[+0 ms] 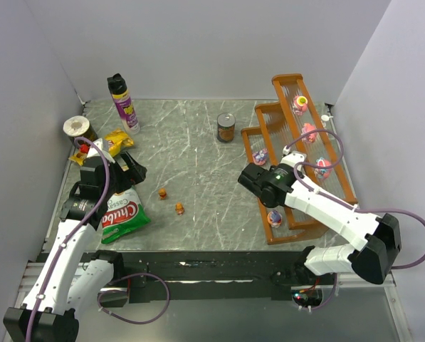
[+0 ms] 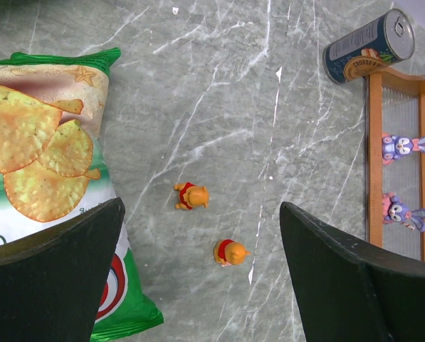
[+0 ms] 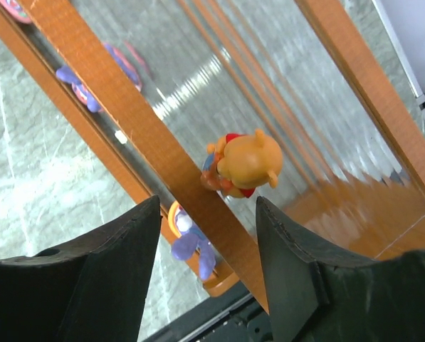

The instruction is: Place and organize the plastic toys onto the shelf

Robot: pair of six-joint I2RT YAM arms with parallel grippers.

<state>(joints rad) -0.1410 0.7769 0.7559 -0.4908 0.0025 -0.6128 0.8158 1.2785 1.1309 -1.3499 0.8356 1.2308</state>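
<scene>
From where I stand, the shelf (image 1: 286, 78) fills the 3 o'clock side of the desk (image 1: 198, 142), and the right arm reaches out over its lower steps. The right jaws stand partly apart with nothing between them. Just beyond their tips an orange bear (image 3: 246, 162) lies tipped over on the ribbed middle step, tight behind the raised rim, which I take to keep it from slipping down. Purple toys (image 2: 401, 147) line the lowest step and pink toys (image 1: 309, 132) the top one, so the tiers look sorted by colour. The left jaws gape wide and empty, hovering above two more orange toys (image 2: 191, 196). These rest on the bare desk at about 8 o'clock from its middle, a little apart from each other. The green chip bag (image 2: 48, 142) lies at their 9 o'clock and a can (image 2: 369, 46) well off toward 1 o'clock. I judge those two orange toys belong beside the bear.
</scene>
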